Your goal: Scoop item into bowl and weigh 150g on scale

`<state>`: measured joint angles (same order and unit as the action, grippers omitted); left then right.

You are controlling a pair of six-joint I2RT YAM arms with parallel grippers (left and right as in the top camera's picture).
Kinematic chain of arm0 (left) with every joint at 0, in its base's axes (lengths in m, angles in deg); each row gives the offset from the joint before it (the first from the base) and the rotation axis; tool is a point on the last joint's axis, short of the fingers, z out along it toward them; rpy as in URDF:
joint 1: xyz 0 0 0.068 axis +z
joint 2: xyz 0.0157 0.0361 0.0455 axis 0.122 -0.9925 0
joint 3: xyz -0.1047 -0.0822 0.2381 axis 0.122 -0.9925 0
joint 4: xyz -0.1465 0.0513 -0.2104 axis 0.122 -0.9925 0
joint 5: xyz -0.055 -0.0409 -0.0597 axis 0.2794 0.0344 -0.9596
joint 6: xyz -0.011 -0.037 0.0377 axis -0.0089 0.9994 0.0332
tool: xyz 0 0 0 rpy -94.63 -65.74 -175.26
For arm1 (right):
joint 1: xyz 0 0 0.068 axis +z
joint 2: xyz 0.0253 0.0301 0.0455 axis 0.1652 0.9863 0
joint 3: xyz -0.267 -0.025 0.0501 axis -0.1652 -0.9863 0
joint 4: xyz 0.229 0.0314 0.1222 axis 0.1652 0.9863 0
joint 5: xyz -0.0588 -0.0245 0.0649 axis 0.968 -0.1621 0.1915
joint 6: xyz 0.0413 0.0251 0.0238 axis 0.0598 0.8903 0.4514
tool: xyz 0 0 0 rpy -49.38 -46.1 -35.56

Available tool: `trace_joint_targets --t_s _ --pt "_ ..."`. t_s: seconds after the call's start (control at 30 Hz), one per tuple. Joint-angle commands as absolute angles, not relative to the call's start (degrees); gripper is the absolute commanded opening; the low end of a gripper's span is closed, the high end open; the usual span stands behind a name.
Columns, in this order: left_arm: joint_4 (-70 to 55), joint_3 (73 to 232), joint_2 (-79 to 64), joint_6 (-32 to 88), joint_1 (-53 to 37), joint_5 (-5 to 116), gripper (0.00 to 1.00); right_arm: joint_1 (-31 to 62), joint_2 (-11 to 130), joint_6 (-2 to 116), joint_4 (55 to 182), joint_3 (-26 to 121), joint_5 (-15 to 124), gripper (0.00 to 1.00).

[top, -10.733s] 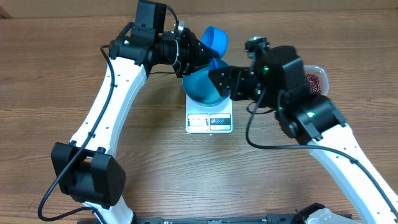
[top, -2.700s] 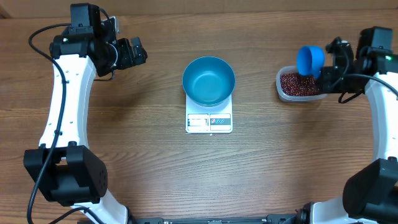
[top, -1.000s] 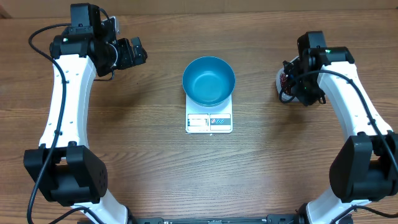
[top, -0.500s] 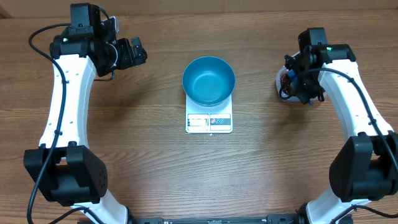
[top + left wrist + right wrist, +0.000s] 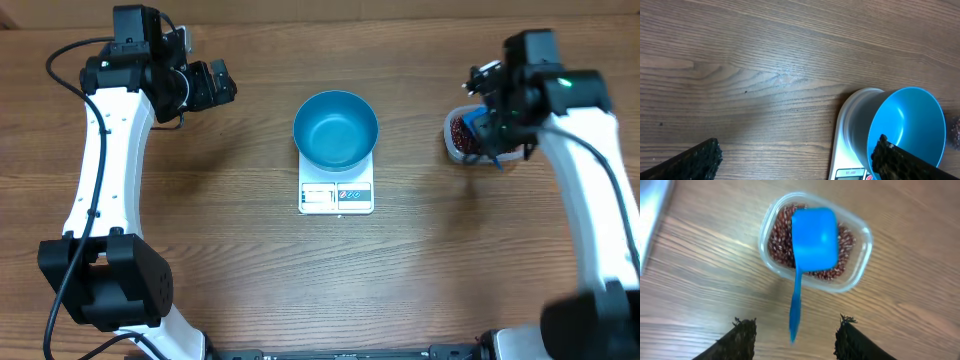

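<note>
- The beans (image 5: 846, 244) lie as a loose red-brown heap inside a clear plastic tub (image 5: 866, 245), which stands on the wooden surface (image 5: 420, 270) well to the right of the scale.
- A small blue scoop (image 5: 813, 239) rests on top of the beans, its cup over the middle of the tub. Its thin handle sticks out over the tub's rim and above the surface.
- The right pincer (image 5: 796, 322) hovers above the tub with its jaws apart. The end of the scoop's handle lies well below the two fingers, so nothing is gripped.
- The blue bowl (image 5: 335, 130) stands upright on the far part of the white scale (image 5: 336, 196), near the middle of the surface. The scale's display strip faces the near edge.
- The left pincer (image 5: 215, 85) hangs at the far left, well apart from the bowl, with its jaws spread wide and nothing between them.
</note>
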<state>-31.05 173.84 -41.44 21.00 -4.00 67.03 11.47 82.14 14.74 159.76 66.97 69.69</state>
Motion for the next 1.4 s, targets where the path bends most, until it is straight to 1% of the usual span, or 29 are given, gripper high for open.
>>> trace_joint_targets --t_s 0.0,0.07,0.13,0.27,0.4,0.57,0.63,0.73,0.77,0.8,0.83,0.93,1.03,1.37 --pt "-31.0 175.0 -39.7 19.5 -4.1 67.4 1.00 8.7 74.7 19.7 161.2 66.9 63.6 0.56" --pt "-31.0 175.0 -39.7 19.5 -4.1 67.4 1.00 7.0 73.0 19.7 159.8 63.9 60.7 0.61" --pt "-31.0 175.0 -39.7 19.5 -4.1 67.4 1.00 5.1 71.5 20.3 156.7 59.5 59.7 0.63" --pt "-31.0 175.0 -39.7 19.5 -4.1 67.4 1.00 1.0 68.8 20.4 145.2 47.2 55.8 0.63" --pt "-31.0 175.0 -39.7 19.5 -4.1 67.4 1.00 -0.6 67.6 18.7 132.5 36.6 55.0 0.63" --pt "-31.0 175.0 -39.7 19.5 -4.1 67.4 1.00 -0.5 67.6 14.8 123.7 30.3 54.8 0.62" --pt "-31.0 175.0 -39.7 19.5 -4.1 67.4 1.00 -0.5 67.6 12.9 123.2 30.0 53.9 0.62" --pt "-31.0 175.0 -39.7 19.5 -4.1 67.4 1.00 -0.7 67.7 8.9 123.4 30.0 47.7 0.60" --pt "-31.0 175.0 -39.7 19.5 -4.1 67.4 1.00 -0.9 67.7 7.3 123.6 29.8 46.2 0.56" --pt "-31.0 175.0 -39.7 19.5 -4.1 67.4 1.00 -0.9 67.7 6.4 123.6 29.6 45.8 0.55" --pt "-31.0 175.0 -39.7 19.5 -4.1 67.4 1.00 -0.9 67.9 5.2 123.6 29.0 45.8 0.49" --pt "-31.0 175.0 -39.7 19.5 -4.1 67.4 1.00 -0.9 69.2 3.4 123.5 27.9 46.7 0.44" --pt "-31.0 175.0 -39.7 19.5 -4.1 67.4 1.00 -0.9 69.6 3.4 122.1 27.4 49.8 0.44" --pt "-31.0 175.0 -39.7 19.5 -4.1 67.4 1.00 -1.2 70.3 3.4 119.0 25.0 49.2 0.45"
